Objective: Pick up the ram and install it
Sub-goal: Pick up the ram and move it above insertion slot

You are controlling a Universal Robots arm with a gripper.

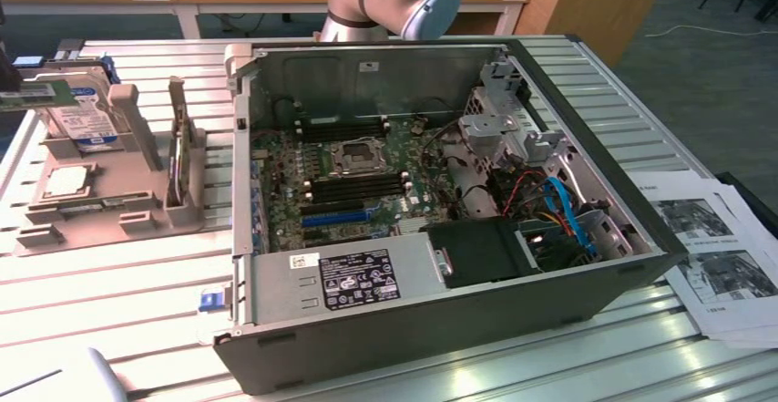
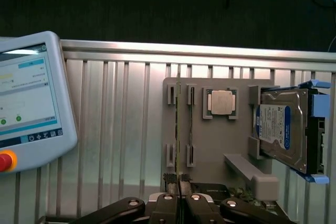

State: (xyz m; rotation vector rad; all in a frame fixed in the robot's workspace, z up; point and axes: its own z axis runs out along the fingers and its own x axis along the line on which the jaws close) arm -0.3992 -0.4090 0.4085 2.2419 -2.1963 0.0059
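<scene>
Wrist view shows the ram [image 2: 178, 124] edge-on, thin, greenish.

Exterior view is looking down slantwise over the bench [image 1: 109, 283] — wrist view is facing straight down past the pincer [image 2: 178, 180] — both sharing the holder [image 1: 116, 212].

Silver ribbed stripes across the table [image 2: 115, 119]. Plain grey on the holder [image 2: 220, 150]. Thin green along the ram [image 2: 178, 124]. Silver with a blue-and-white label on the hard drive [image 2: 281, 124]. Green on the motherboard [image 1: 364, 188], bright blue on one slot strip [image 1: 334, 218]. Red on the pendant button [image 2: 4, 161].
</scene>
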